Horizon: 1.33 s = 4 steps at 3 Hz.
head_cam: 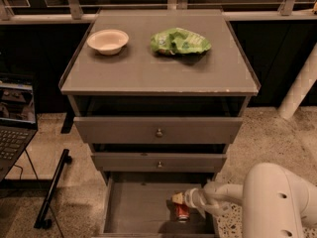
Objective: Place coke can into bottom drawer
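The coke can (pixel 182 211), red with a silver top, is inside the open bottom drawer (pixel 133 209), on the right part of its grey floor. My gripper (pixel 180 199) reaches in from the right at the end of a white arm (pixel 277 197). It sits directly over the can's top and is touching or nearly touching it. I cannot tell whether the can rests on the floor or hangs from the gripper.
Two upper drawers with round knobs (pixel 159 132) are partly pulled out above. On the cabinet top (pixel 138 73) are a white bowl (pixel 107 40) and a green chip bag (pixel 179 41). A laptop (pixel 15 118) stands at the left, with a black stand leg (pixel 52 190) on the floor.
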### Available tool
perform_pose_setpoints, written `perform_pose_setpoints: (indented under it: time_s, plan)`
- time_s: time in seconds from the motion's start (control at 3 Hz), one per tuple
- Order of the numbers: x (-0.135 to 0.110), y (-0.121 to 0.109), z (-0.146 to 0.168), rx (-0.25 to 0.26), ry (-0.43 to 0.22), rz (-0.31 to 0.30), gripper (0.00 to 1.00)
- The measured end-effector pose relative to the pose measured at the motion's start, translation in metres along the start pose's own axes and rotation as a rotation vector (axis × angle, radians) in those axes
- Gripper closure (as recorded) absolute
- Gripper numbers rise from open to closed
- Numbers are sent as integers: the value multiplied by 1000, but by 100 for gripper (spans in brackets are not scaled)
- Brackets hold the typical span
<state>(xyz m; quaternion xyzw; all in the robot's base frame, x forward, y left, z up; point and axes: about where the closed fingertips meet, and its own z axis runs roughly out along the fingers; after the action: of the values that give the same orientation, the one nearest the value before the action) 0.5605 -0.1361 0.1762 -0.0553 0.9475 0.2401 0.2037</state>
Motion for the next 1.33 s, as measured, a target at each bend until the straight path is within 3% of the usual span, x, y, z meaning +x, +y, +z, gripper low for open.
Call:
perform_pose_setpoints:
  time_s: [0.67,1.33]
  plan:
    - [2,-4,0,6,7,-1,59]
    - [2,-4,0,6,7,-1,11]
